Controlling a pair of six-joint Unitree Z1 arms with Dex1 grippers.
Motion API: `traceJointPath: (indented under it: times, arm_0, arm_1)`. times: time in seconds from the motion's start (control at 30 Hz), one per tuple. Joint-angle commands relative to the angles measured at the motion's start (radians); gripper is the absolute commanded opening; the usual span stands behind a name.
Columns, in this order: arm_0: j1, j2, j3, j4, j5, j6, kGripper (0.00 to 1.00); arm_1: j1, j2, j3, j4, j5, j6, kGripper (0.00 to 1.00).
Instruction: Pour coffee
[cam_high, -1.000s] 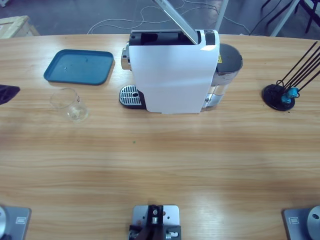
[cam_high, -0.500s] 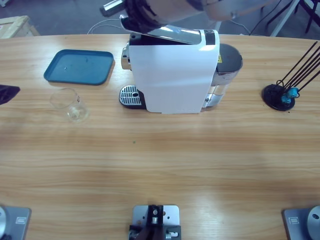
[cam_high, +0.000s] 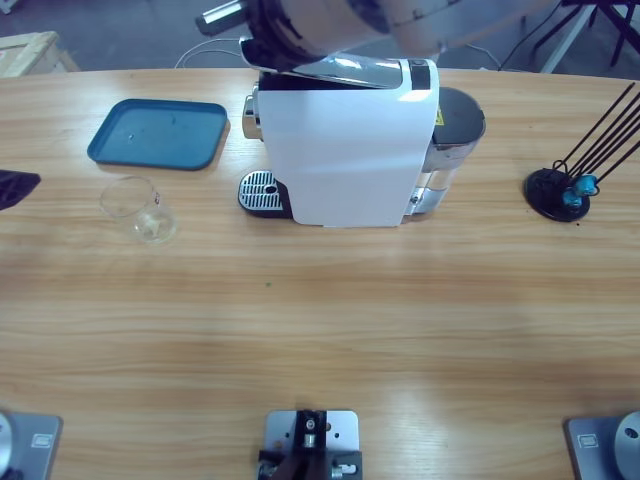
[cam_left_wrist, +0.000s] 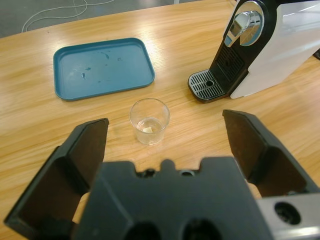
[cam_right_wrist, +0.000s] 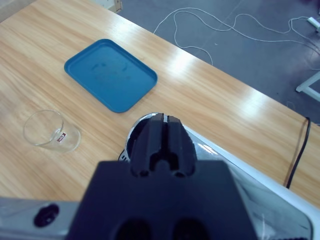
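Note:
A clear glass (cam_high: 140, 210) stands on the table left of the white coffee machine (cam_high: 345, 150), apart from its drip grate (cam_high: 260, 190). The glass (cam_left_wrist: 149, 120) is empty. My left gripper (cam_left_wrist: 165, 122) is open, back from the glass and facing it; in the high view it shows dark at the left edge (cam_high: 15, 185). My right gripper (cam_right_wrist: 164, 120) is shut with nothing between its jaws. It sits over the machine's silver lid lever (cam_high: 350, 68), where its arm (cam_high: 330, 20) reaches in from the top.
A blue tray (cam_high: 158, 133) lies behind the glass at the back left. A black capsule stand (cam_high: 560, 190) with thin rods and blue capsules is at the far right. The machine's water tank (cam_high: 455, 125) sticks out on its right side.
The silver lid lever, raised a second ago, now lies almost flat on the machine's top. The right arm has come down over it. The glass and left gripper have not moved.

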Motion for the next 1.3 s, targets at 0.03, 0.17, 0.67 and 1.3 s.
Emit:
traceJointPath:
  times: [0.03,0.17,0.67,1.3]
  arm_0:
    - [0.005,-0.008,0.039,-0.009,-0.016,0.012,0.987]
    - [0.005,-0.006,0.039,-0.009,-0.017,0.012,0.988]
    - [0.005,0.019,0.038,-0.01,-0.022,0.012,0.987]
    - [0.005,0.456,0.116,-0.39,0.076,0.081,0.991]
  arm_1:
    - [0.023,0.166,0.159,-0.048,0.006,0.049,0.0]
    - [0.022,0.163,0.204,-0.078,0.006,0.071,0.0]
    - [-0.031,-0.096,0.19,-0.057,0.173,-0.043,0.715]
    - [-0.033,-0.923,0.402,0.597,0.202,-0.023,1.0]
